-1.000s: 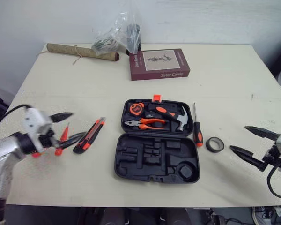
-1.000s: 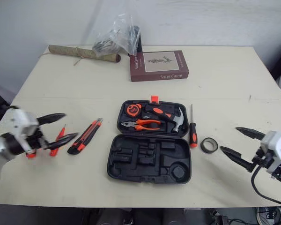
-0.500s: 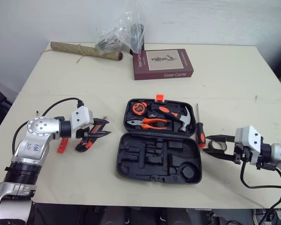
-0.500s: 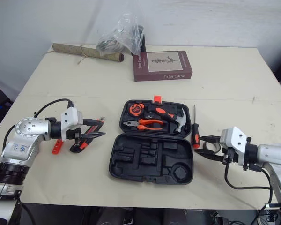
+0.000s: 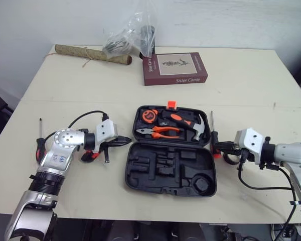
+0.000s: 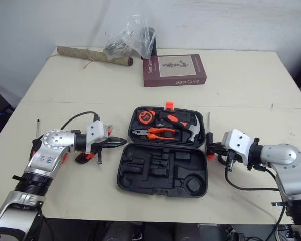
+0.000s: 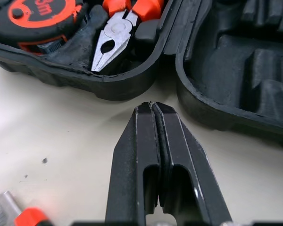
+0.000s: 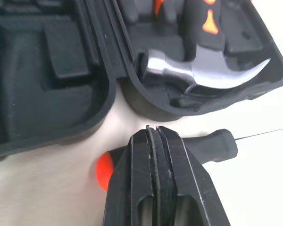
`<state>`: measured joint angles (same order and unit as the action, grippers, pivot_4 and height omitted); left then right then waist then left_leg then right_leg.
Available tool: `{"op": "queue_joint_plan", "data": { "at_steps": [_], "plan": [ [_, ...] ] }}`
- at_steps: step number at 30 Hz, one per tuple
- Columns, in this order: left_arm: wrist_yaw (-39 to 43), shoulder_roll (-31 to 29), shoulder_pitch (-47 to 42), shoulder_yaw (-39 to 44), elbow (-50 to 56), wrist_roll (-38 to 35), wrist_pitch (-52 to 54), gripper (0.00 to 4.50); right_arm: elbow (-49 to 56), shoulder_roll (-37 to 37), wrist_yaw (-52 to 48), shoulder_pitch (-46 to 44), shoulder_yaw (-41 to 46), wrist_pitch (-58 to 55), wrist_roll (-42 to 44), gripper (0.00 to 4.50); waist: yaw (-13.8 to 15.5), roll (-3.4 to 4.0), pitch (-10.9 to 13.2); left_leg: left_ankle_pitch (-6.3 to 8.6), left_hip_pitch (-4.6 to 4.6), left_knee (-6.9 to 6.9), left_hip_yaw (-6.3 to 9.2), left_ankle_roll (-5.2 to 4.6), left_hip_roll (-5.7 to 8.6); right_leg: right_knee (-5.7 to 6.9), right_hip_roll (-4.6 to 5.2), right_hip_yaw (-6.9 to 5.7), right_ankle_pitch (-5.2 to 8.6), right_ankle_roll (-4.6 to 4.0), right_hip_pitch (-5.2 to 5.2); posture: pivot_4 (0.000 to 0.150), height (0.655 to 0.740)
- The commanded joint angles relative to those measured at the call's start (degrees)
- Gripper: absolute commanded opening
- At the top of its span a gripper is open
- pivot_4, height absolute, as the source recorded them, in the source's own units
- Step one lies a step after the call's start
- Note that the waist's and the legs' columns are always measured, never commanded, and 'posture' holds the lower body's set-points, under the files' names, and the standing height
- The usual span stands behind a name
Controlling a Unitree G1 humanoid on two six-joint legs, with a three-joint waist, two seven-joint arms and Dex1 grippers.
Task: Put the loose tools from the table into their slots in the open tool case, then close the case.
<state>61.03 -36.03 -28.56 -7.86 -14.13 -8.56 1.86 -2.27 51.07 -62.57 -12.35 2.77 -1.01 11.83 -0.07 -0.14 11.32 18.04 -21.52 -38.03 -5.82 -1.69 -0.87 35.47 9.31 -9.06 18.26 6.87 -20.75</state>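
counting first. one open tool case (image 5: 163, 170) is lying at the middle of the surface (image 5: 241, 85), both halves flat. the far half is holding three tools: one tape measure (image 5: 147, 116), one pair of pliers (image 5: 158, 132), one hammer (image 5: 188, 123). the near half is showing moulded slots with nothing in them.

i am counting two screwdrivers outside the case. one screwdriver (image 5: 212, 136) is lying just beside the case's right edge, shaft pointing to the far side, orange butt toward me. the other screwdriver (image 5: 38, 144) is lying well apart, near the surface's left edge.

one orange-and-black tool (image 5: 89, 155) is sitting to the left of the case, mostly hidden under the left gripper (image 5: 128, 140); i cannot tell what kind it is.

the left jaws are pressing together with nothing between them, tips pointing at the case's left wall where the two halves meet, close to it but apart.

the right gripper (image 8: 149, 132) is sitting over the near screwdriver's handle. its jaws are also pressing flat together, and i am seeing nothing between them. the handle is running behind them; whether they are touching it i cannot tell.

at the far side: one book (image 5: 174, 69), one paper roll (image 5: 90, 53), one plastic bag (image 5: 130, 37), its contents too crumpled to make out.
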Motion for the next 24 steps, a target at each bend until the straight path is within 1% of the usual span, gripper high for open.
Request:
{"op": "queue_joint_plan", "data": {
  "at_steps": [1,11,14,21,24],
  "plan": [
    [-0.84,0.98,-0.78,-0.05,0.92,0.61,0.30,0.01,-0.55,-0.63,0.26,-1.86,-0.64,1.07,-1.10,0.05,0.04,0.00,0.00,-0.01,0.00,-0.01,0.01,-0.01,0.00,0.01,0.00,0.00,0.00,0.00,0.00,0.150,0.7400],
    [-1.68,3.61,-1.31,-0.43,2.37,1.22,2.63,0.01,1.58,-3.70,0.02,-5.31,-5.52,-1.31,-2.91,0.05,-0.22,0.00,0.00,-0.01,0.02,-0.04,0.02,-0.01,-0.03,0.06,-0.02,0.01,0.00,0.00,0.02,0.150,0.7400],
    [-1.29,3.85,-0.13,0.60,6.50,-1.18,7.45,0.01,2.01,-4.53,-0.15,-6.08,-6.34,-1.20,-3.34,0.05,-0.13,-0.01,0.00,-0.02,0.01,-0.06,0.03,-0.01,-0.02,0.06,-0.01,0.00,0.00,0.00,0.02,0.150,0.7400],
    [0.01,-2.10,9.89,4.05,16.11,-2.93,12.15,0.01,2.38,-5.89,-1.17,-7.07,-7.73,-0.68,-3.94,0.05,-0.92,-0.03,0.02,-0.02,0.01,-0.01,0.05,-0.01,-0.07,0.06,-0.04,0.01,0.01,-0.01,-0.01,0.150,0.7400],
    [-0.88,-3.28,12.81,5.72,18.83,-3.99,13.55,0.01,3.07,-6.34,-2.05,-7.33,-8.83,-1.05,-3.89,0.05,-1.02,-0.03,0.02,-0.02,0.01,-0.03,0.08,0.00,-0.06,0.06,-0.01,0.00,0.01,-0.01,0.02,0.150,0.7400]
  ]
}}
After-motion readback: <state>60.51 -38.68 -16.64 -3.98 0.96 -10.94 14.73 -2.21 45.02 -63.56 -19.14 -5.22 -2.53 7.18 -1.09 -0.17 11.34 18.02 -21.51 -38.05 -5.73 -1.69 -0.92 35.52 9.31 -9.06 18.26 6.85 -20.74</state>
